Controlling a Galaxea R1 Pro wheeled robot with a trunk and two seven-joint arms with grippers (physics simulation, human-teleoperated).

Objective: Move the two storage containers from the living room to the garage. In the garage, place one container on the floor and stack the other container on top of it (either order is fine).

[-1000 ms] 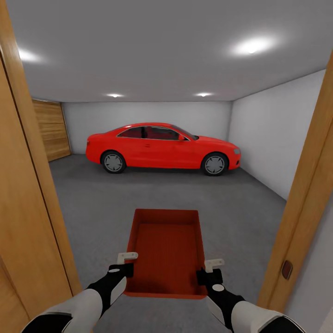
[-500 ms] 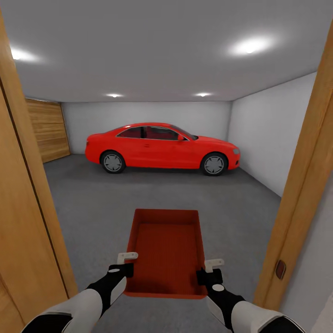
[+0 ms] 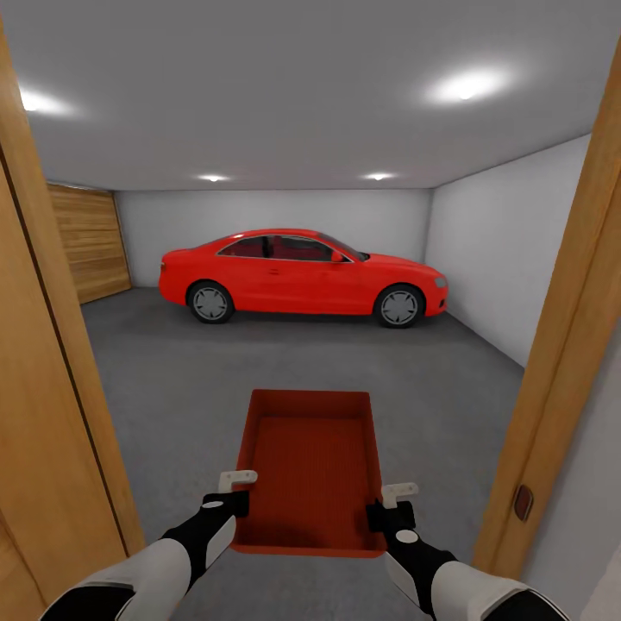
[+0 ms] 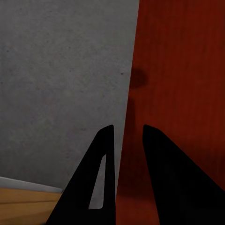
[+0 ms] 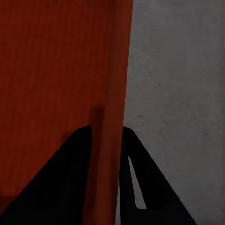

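Garage point(image 3: 276, 216): container point(image 3: 312, 461) carried (near rim in view).

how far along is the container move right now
Partly done. One storage container has reached the garage doorway, carried over the grey floor with the red car ahead. The left gripper and right gripper each clamp a side wall. Left: set it down, then bring the second container, not in view here, and stack it on top.
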